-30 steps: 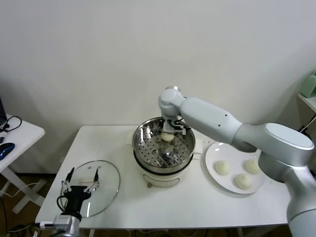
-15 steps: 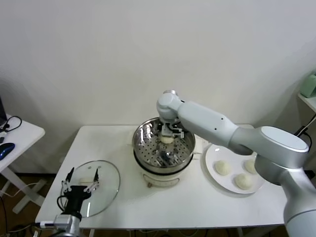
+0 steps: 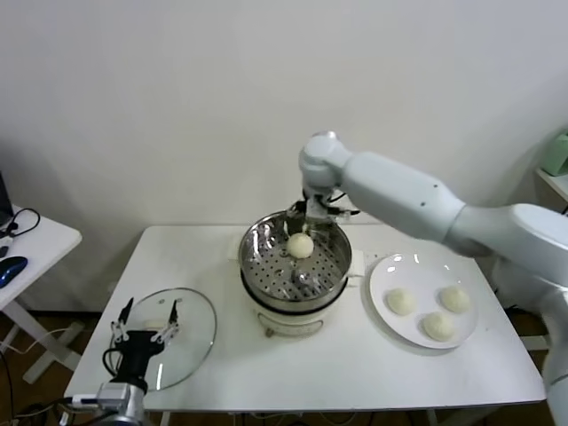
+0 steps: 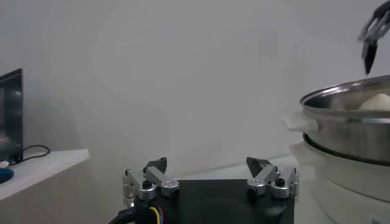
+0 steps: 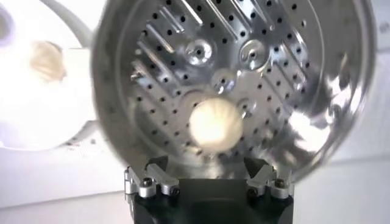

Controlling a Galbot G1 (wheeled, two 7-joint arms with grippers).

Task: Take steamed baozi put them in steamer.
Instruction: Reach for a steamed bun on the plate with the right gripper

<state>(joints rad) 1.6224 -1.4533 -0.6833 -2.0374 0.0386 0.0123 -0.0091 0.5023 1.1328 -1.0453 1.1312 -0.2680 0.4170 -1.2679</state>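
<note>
Right gripper (image 3: 318,209): seen hanging above the steamer's back rim, jaws spread, nothing held.
Left gripper (image 3: 146,333): parked low by the glass lid (image 3: 182,335), fingers apart, empty.
Steamer (image 3: 266,241): one baozi (image 3: 300,246) is sat on the perforated floor, toward the back.
Plate (image 3: 380,277): three more baozi (image 3: 399,301) are left, spaced apart, none touching.
Handling: probably light, soft and easily dented, maybe a bit tacky, so a gentle squeeze is called for.
Grab spot: best pinched across the widest part of the sides, not the top.
</note>
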